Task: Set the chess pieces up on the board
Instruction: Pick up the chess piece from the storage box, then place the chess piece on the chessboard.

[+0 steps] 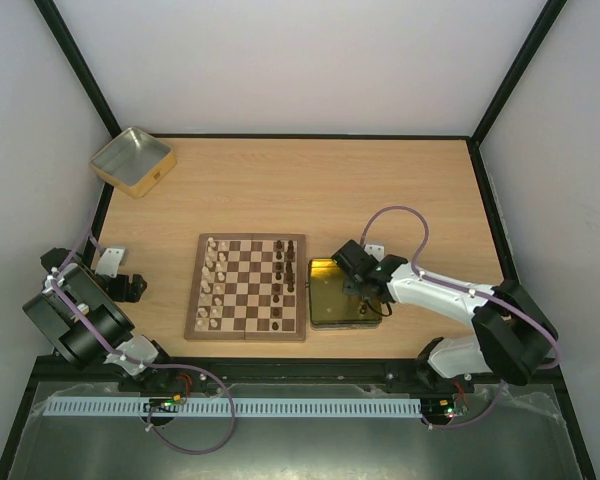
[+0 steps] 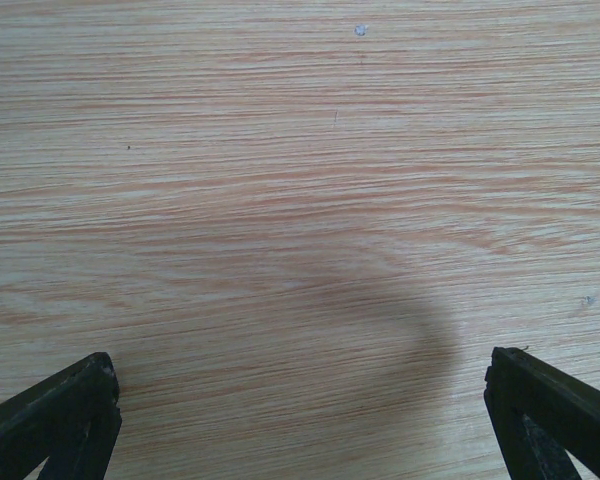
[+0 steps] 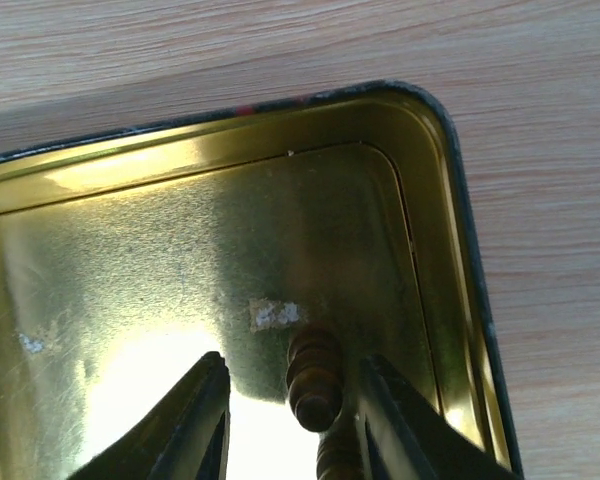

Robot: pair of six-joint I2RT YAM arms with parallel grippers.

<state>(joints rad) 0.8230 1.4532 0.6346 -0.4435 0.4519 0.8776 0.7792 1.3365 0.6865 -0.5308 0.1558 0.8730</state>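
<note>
1. Far left, at the back corner, a silvery tin (image 1: 111,171) sits well apart from the play; nothing in it can be made out.
2. The left gripper (image 2: 300,358) hangs over bare table (image 2: 300,150) to the left of the board, its fingers spread wide and holding nothing.
3. The board (image 1: 248,290) lies flat in the middle of the table, between the two arms. The pale pieces (image 1: 212,282) stand in two files along its left side, and those files look full or close to it, though the figures are too small to count.
4. The dark pieces (image 1: 286,280) stand along the board's right side, also in two files. These look patchier, so I judge the dark side to be the part not yet finished.
5. Just beside the board's right edge is the gold tin (image 3: 130,250). One dark piece (image 3: 315,375) lies on its side near a corner of the tin. It is a small turned figure, glossy brown with ridged rings. A second dark piece shows in the tin at the bottom edge of the view.
6. The right gripper (image 3: 295,362) is down inside the tin with its fingers either side of the first piece. The piece lies against the right finger, with a gap at the left one, so the fingers are apart and not clamped.
7. Judged overall, the set-up is well advanced, and this dark piece at least must go to the board.
</note>
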